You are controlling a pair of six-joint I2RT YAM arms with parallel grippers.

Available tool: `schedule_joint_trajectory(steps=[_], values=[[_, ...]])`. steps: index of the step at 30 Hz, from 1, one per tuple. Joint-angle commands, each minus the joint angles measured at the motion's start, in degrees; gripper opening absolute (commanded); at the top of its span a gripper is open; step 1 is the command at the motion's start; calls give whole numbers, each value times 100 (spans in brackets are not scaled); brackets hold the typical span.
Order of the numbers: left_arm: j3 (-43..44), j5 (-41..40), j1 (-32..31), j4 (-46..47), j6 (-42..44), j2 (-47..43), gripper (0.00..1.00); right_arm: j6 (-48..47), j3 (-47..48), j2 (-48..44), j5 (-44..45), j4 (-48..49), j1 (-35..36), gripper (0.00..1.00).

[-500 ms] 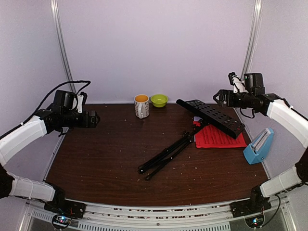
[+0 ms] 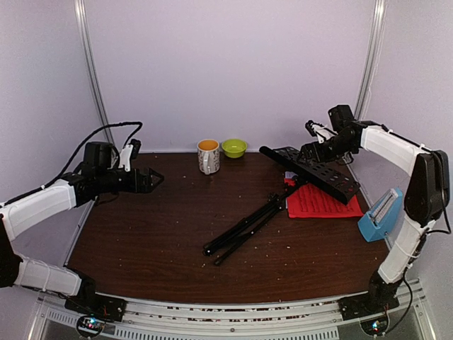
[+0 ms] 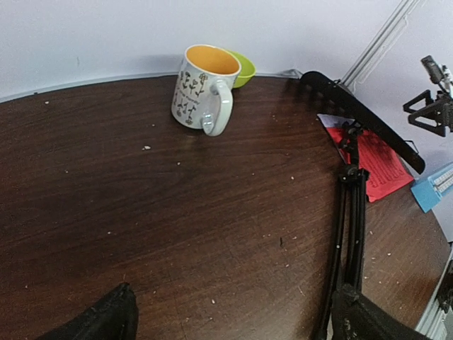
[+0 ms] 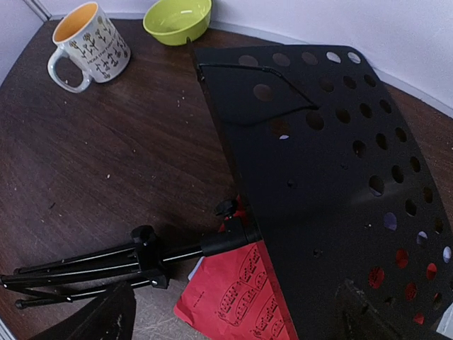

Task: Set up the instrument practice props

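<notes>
The black folding music stand lies on its side on the table. Its folded tripod legs [image 2: 244, 228] point to the near left and its perforated desk [image 2: 311, 172] tilts up at the right. The red sheet-music pages [image 2: 322, 202] lie under the desk, also seen in the right wrist view [image 4: 237, 301]. The light-blue metronome [image 2: 381, 214] lies at the right edge. My right gripper [image 2: 306, 156] is open just above the desk's far end [image 4: 333, 163]. My left gripper [image 2: 150, 180] is open and empty over the left of the table, far from the stand [image 3: 350, 234].
A white-and-orange mug [image 2: 208, 156] and a small green bowl [image 2: 233, 147] stand at the back centre. Walls close in the back and both sides. Small crumbs dot the dark wooden table [image 2: 163, 234].
My right gripper has swung left and down to the music stand's desk. My left gripper has reached a little to the right and turned toward the table.
</notes>
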Motion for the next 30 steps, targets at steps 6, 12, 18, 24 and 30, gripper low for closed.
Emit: schedule_joint_trajectory(steps=[6, 12, 18, 24, 30], values=[[-92, 703, -69, 874, -86, 16, 98, -946, 1577, 1277, 16, -1421, 84, 88], [-130, 776, -74, 1000, -100, 63, 98, -1034, 2181, 1949, -183, -1800, 102, 73], [-121, 799, -72, 1190, -220, 285, 98, -1171, 2169, 2218, -162, -1937, 116, 67], [-206, 826, -74, 1492, -403, 482, 98, -1272, 2072, 2264, -193, -2099, 115, 45], [-218, 834, -75, 1550, -416, 571, 98, -1297, 2038, 2233, -121, -2098, 124, 32]])
